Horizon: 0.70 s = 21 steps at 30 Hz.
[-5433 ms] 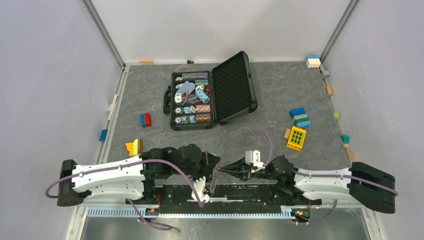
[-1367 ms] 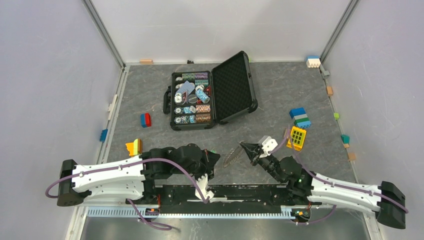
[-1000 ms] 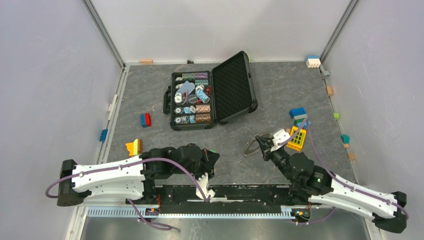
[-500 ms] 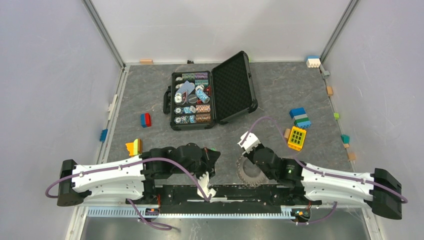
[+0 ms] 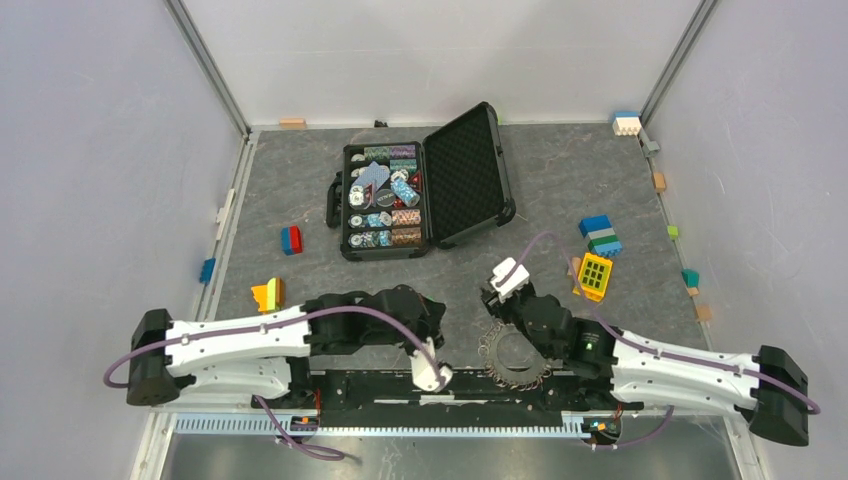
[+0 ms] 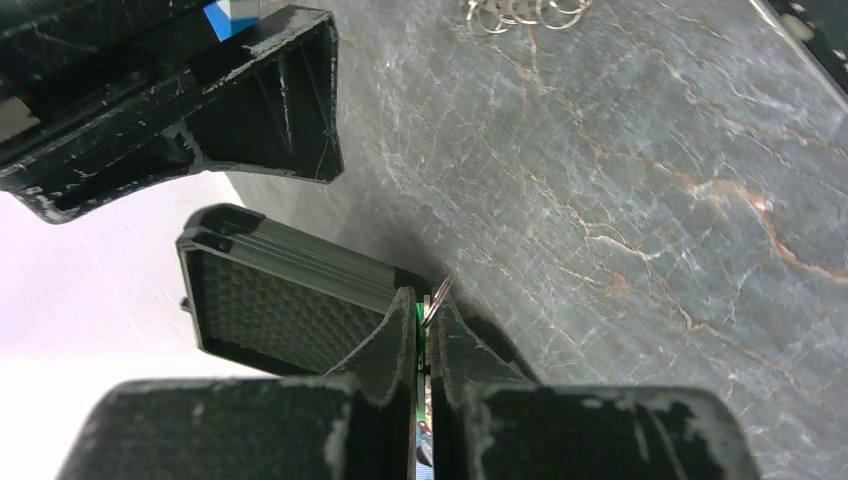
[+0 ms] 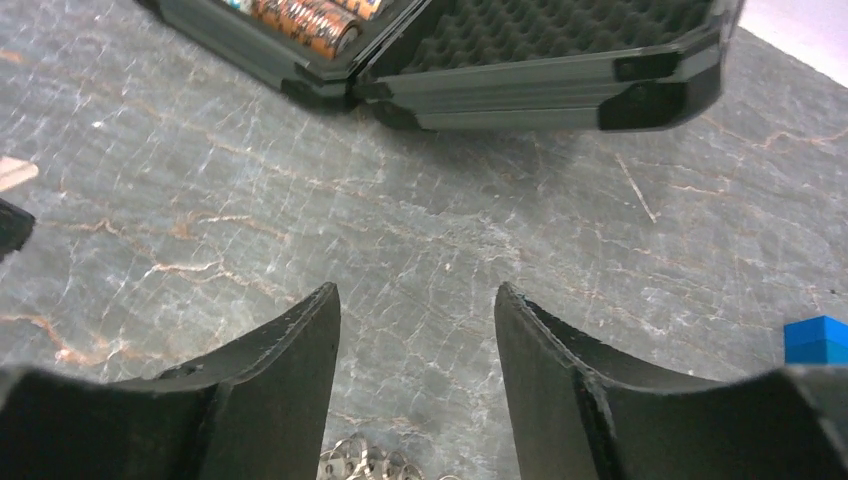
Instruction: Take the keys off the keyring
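overhead view, lower centre: the keyring lies flat on the grey counter just beyond the black base rail, with the keys fanned around the hoop like saw teeth. right end effector, at the hoop's far edge: fingers spread apart, gripping nothing; a few keys show at the bottom edge of its wrist view, below the gap. left end effector, to the left of the hoop and apart from it: clenched on the green-tagged key, a green sliver and a thin metal tip showing between the fingertips. mid-frame: a yellow grid block at right, a red-and-blue block at left. upper centre, farthest: the open black case, poker chips in its tray, foam-lined lid tilted to the right.
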Each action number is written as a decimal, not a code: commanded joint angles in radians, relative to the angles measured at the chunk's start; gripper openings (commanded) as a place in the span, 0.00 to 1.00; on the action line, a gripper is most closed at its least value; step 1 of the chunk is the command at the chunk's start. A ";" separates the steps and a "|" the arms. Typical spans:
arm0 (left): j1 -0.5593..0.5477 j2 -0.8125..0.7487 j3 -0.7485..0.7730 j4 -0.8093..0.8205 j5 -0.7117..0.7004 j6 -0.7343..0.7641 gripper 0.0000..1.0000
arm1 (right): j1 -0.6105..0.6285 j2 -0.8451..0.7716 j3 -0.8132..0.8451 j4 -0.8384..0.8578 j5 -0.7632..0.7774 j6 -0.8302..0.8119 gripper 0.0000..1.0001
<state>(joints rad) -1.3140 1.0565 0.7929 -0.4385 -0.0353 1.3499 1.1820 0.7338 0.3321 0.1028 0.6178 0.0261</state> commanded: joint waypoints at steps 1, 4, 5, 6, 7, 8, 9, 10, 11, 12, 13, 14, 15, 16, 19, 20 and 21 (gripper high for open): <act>0.004 0.089 0.140 0.001 -0.049 -0.280 0.05 | -0.078 -0.043 0.001 -0.061 -0.051 0.123 0.67; 0.004 0.110 0.176 0.007 -0.015 -0.487 0.05 | -0.249 -0.035 -0.003 -0.100 -0.276 0.208 0.70; 0.004 0.106 0.159 0.044 -0.015 -0.563 0.05 | -0.302 -0.037 -0.016 -0.099 -0.355 0.231 0.70; 0.004 0.093 0.130 0.095 -0.020 -0.629 0.06 | -0.360 -0.045 -0.029 -0.088 -0.415 0.251 0.70; 0.004 0.078 0.081 0.174 -0.040 -0.717 0.08 | -0.397 -0.053 -0.047 -0.080 -0.469 0.265 0.70; 0.004 0.061 0.033 0.254 -0.075 -0.812 0.10 | -0.429 -0.064 -0.055 -0.076 -0.496 0.278 0.71; 0.004 0.051 -0.026 0.352 -0.141 -0.896 0.11 | -0.445 -0.075 -0.060 -0.079 -0.513 0.289 0.71; 0.005 0.048 -0.064 0.423 -0.211 -1.000 0.13 | -0.454 -0.087 -0.063 -0.086 -0.520 0.291 0.71; 0.006 0.052 -0.095 0.463 -0.310 -1.090 0.14 | -0.455 -0.102 -0.063 -0.096 -0.521 0.294 0.71; 0.009 0.065 -0.109 0.478 -0.402 -1.194 0.16 | -0.456 -0.115 -0.064 -0.100 -0.515 0.296 0.71; 0.015 0.085 -0.110 0.464 -0.459 -1.275 0.17 | -0.456 -0.134 -0.068 -0.101 -0.507 0.304 0.72; 0.029 0.106 -0.104 0.431 -0.486 -1.369 0.18 | -0.455 -0.155 -0.072 -0.132 -0.500 0.311 0.72; 0.049 0.125 -0.100 0.387 -0.483 -1.449 0.18 | -0.456 -0.170 -0.077 -0.137 -0.493 0.319 0.72; 0.063 0.148 -0.096 0.363 -0.481 -1.507 0.19 | -0.455 -0.188 -0.083 -0.141 -0.487 0.328 0.72; 0.115 0.203 -0.101 0.322 -0.481 -1.671 0.26 | -0.456 -0.224 -0.101 -0.146 -0.483 0.348 0.72; 0.133 0.222 -0.108 0.321 -0.479 -1.708 0.32 | -0.455 -0.230 -0.103 -0.151 -0.483 0.354 0.72; 0.154 0.237 -0.115 0.322 -0.470 -1.742 0.36 | -0.457 -0.236 -0.105 -0.158 -0.484 0.357 0.72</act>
<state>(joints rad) -1.2213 1.2446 0.6849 -0.1307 -0.4412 -0.0422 0.7303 0.5236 0.2432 -0.0387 0.1497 0.3378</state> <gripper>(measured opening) 0.280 0.721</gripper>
